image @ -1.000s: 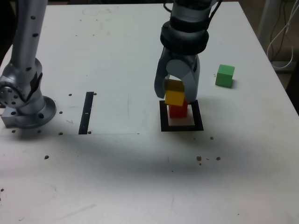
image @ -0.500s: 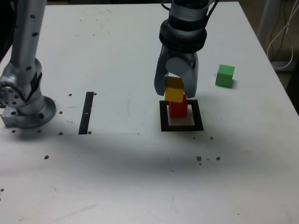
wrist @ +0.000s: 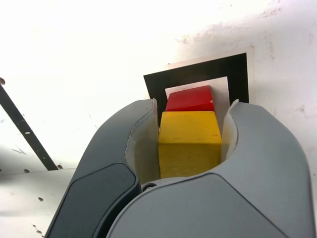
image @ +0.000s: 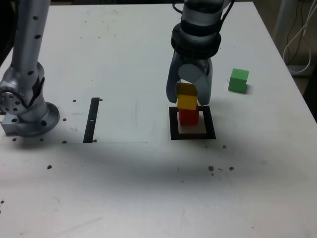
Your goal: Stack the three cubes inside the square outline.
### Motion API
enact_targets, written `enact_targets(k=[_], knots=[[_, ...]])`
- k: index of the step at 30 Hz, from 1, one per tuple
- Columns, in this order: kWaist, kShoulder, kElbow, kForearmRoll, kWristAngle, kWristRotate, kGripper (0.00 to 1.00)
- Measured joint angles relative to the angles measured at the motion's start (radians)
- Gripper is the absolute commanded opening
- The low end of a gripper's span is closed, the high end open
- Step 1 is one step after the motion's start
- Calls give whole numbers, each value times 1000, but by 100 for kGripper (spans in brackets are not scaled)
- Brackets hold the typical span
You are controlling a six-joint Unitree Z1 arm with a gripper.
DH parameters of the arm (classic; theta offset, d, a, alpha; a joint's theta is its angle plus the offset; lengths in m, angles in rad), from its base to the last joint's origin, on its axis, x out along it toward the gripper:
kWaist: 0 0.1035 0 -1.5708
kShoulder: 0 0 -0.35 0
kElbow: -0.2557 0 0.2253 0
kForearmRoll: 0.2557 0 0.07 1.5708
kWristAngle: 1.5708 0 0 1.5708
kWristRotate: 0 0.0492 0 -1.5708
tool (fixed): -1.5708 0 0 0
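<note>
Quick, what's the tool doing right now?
Tool: closed on the yellow cube, one jaw on each side of it.

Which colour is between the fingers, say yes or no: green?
No, the gripper holds the yellow matte cube.

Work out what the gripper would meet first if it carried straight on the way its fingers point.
Most likely the red cube: the gripper points down with the yellow cube between its fingers, and the red one lies just beyond. The remaining gap is unclear.
</note>
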Motion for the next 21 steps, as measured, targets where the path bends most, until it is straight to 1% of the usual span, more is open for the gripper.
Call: enact_targets(k=[6, 11, 18, 21], knots=[[12, 7, 8, -19, 5, 1, 40], [12, 8, 12, -22, 8, 3, 48], [12, 8, 17, -19, 2, 6, 69], [13, 9, 21, -14, -9, 10, 79]])
